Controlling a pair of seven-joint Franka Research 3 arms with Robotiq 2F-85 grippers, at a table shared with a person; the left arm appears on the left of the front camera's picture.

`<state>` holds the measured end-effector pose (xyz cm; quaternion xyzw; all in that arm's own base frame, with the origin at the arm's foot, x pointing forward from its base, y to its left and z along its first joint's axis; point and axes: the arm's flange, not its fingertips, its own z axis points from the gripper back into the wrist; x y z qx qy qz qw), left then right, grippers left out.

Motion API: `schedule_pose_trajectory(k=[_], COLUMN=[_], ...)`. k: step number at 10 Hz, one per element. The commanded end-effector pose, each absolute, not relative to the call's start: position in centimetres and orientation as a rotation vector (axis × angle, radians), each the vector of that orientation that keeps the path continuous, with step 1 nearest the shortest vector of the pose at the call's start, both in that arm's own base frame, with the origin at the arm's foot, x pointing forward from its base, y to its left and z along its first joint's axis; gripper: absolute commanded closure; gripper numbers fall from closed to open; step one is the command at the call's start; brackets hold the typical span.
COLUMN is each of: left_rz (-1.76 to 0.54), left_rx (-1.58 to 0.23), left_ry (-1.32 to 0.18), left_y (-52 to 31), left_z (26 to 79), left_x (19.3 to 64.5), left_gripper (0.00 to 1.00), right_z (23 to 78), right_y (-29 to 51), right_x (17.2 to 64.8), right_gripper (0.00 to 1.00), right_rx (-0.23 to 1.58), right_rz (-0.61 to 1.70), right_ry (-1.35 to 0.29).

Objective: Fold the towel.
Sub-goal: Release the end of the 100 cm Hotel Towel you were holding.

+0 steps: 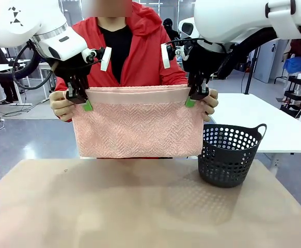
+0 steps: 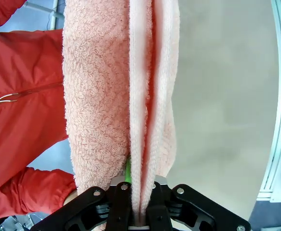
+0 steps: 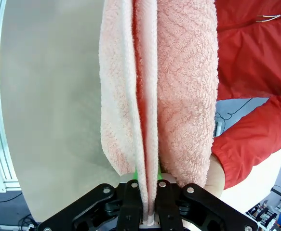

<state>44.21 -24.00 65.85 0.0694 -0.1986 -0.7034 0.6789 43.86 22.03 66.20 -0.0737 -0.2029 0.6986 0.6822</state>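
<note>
Hanging in air at far side of table, towel stretched wide between both arms, plain band along top. Left gripper clamped tight on top corner at its side; right gripper pinching opposite top corner same way. Wrist views: towel layers squeezed between fingers. Person's hand just outside left gripper, other hand just outside right gripper, fingers curled at towel corners; actual grip, cannot tell. Dark perforated basket on table, right side.
</note>
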Motion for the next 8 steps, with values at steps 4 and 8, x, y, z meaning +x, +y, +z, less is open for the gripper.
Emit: schedule_pose_trajectory(k=[4,8], left_rz=[-1.578,-1.579], left_rx=[0.156,0.159], left_ry=[-0.451,-0.469], left_y=[-23.9,-23.7], left_z=[66.1,66.5], left_x=[44.3,43.9], left_gripper=[1.0,0.56], right_z=[66.2,66.7], right_y=[22.0,21.0], right_x=[43.9,43.4], right_gripper=[0.96,0.29], right_rx=[-0.166,-0.148], right_rz=[1.567,1.544], right_ry=[-0.456,-0.498])
